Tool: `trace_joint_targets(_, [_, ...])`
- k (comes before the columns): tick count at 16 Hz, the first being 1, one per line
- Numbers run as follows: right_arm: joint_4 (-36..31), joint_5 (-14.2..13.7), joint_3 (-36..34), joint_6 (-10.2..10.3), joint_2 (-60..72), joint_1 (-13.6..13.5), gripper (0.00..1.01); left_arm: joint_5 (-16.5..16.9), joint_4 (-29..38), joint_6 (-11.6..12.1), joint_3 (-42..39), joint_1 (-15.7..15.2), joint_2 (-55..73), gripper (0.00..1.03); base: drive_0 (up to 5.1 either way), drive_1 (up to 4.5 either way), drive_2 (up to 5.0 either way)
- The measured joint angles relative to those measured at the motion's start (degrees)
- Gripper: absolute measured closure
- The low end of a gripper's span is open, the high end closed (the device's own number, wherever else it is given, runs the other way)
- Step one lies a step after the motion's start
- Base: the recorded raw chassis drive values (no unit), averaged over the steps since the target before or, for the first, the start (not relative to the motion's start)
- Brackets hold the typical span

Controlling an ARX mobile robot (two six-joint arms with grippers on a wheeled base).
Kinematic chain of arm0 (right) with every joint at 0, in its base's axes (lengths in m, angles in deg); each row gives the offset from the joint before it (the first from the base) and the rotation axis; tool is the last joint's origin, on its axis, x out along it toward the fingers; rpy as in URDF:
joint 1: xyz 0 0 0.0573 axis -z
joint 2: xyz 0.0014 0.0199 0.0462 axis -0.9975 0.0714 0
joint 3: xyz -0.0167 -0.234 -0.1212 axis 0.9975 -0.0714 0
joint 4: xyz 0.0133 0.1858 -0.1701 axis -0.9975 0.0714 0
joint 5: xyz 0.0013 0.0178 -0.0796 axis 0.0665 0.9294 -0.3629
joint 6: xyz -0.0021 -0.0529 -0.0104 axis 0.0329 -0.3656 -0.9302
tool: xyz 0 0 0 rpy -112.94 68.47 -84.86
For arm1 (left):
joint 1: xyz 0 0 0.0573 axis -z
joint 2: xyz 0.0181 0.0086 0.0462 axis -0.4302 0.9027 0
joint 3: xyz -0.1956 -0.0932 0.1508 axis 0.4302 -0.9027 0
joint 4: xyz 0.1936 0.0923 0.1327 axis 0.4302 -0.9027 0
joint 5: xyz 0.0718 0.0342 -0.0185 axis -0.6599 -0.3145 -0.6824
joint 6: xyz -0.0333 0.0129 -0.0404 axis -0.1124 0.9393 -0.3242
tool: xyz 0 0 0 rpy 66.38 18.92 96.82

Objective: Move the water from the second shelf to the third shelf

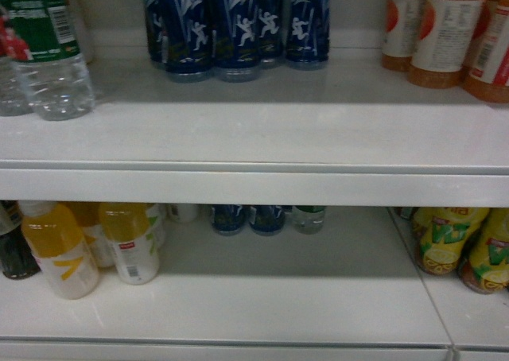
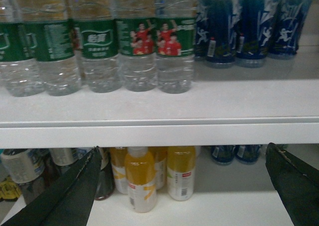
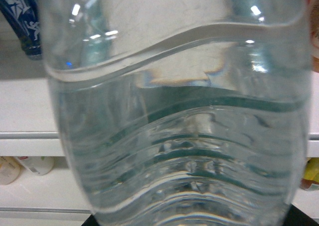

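Water bottle (image 3: 174, 116) fills right wrist view, apparently held by right gripper; clamp state not visible, cannot tell. Left gripper (image 2: 184, 186) fingers apart, empty. Keep bottle upright, lower onto bare lower shelf (image 1: 278, 297), clear of juice bottles (image 1: 95, 250).

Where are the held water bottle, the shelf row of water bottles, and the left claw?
held water bottle (image 3: 179, 136): right wrist view, on its clear ribbed body filling the frame.
row of water bottles (image 2: 137, 42): left wrist view, on a green label with red-shirted players.
left claw (image 2: 184, 186): left wrist view, midway between its two dark fingers.
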State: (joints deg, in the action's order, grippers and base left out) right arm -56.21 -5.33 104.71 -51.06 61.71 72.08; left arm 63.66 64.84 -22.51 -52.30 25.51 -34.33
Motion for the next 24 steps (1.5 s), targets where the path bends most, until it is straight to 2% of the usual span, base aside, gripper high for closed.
trace_joint_targets(24, [-0.4, 0.2, 0.0, 0.0, 0.0, 0.0, 0.61, 0.0, -0.2, 0.0, 0.0, 0.0, 0.0, 0.05, -5.0, 2.44, 2.4])
